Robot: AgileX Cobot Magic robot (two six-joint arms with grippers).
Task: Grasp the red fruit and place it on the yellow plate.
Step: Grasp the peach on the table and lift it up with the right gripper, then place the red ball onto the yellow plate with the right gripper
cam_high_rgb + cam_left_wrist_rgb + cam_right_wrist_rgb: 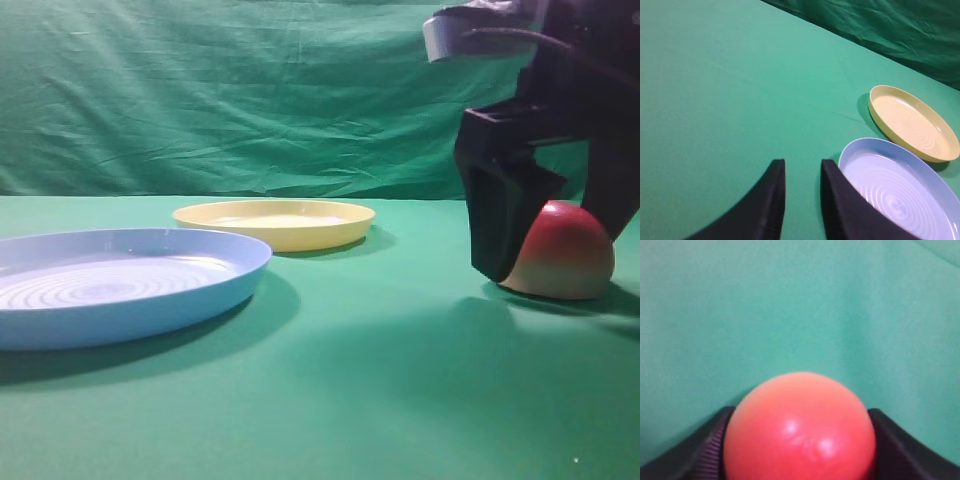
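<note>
The red fruit (pixel 562 248), a dome that is red on top and pale at its base, rests on the green cloth at the right. My right gripper (pixel 553 262) straddles it, and both fingers press against its sides. The right wrist view shows the red fruit (pixel 800 435) filling the gap between the black fingers (pixel 715 450). The yellow plate (pixel 275 222) lies further back near the middle and holds nothing. My left gripper (pixel 802 165) hovers over bare cloth, open, with nothing between its fingers, beside the light blue plate.
A larger light blue ridged plate (pixel 130 285) lies at the front left, close to my left gripper's right finger in the left wrist view, blue plate (pixel 900 190). A green backdrop curtain (pixel 250 90) hangs behind the table.
</note>
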